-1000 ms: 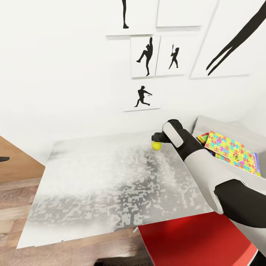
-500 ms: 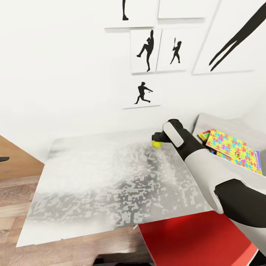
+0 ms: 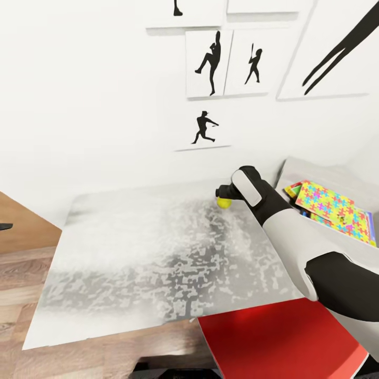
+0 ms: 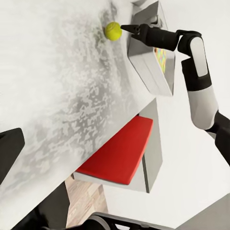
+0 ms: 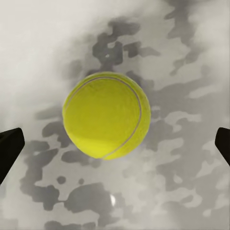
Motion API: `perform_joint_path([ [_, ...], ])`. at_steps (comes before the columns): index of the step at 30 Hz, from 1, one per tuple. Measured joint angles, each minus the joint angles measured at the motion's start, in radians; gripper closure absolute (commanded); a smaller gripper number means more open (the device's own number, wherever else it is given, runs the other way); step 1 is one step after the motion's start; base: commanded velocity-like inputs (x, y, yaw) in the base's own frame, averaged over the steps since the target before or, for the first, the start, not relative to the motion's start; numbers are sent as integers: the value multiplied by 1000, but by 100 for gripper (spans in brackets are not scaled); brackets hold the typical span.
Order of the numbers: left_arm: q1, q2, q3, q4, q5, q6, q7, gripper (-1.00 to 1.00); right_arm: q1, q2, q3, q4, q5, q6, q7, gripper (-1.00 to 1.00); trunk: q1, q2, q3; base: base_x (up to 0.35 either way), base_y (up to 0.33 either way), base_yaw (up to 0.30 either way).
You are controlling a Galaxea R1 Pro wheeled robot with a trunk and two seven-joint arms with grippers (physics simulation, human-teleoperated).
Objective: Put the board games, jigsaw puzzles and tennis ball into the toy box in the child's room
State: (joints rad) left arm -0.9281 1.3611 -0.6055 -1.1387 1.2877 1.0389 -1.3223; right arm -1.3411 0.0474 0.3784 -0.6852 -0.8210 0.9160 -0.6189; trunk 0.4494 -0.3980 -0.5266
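Change: my head camera has tilted, the wall pictures sliding up; my right arm stays over the ball.
Right gripper [image 3: 223,196]: fingers spread wide, tips either side of the tennis ball [image 3: 224,202], not touching.
Ball: resting on the table [image 3: 147,252], near the toy box [image 3: 316,176].
Toy box: holds visible jigsaw puzzles [image 3: 330,207].
Left gripper: I cannot tell.

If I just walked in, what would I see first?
Probably the bright yellow tennis ball sitting on the pale grey table, with the right gripper right over it, jaws wide open on either side. Next, the colourful jigsaw puzzles lying in the toy box beside the arm.
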Motion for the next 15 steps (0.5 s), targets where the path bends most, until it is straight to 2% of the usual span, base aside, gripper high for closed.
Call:
perform_joint_path([
  [15,0,0,-1,0,0,0,1,-100,-15,-2,0,0,-1,3,0,-100,0,0,-25,0,0,0],
])
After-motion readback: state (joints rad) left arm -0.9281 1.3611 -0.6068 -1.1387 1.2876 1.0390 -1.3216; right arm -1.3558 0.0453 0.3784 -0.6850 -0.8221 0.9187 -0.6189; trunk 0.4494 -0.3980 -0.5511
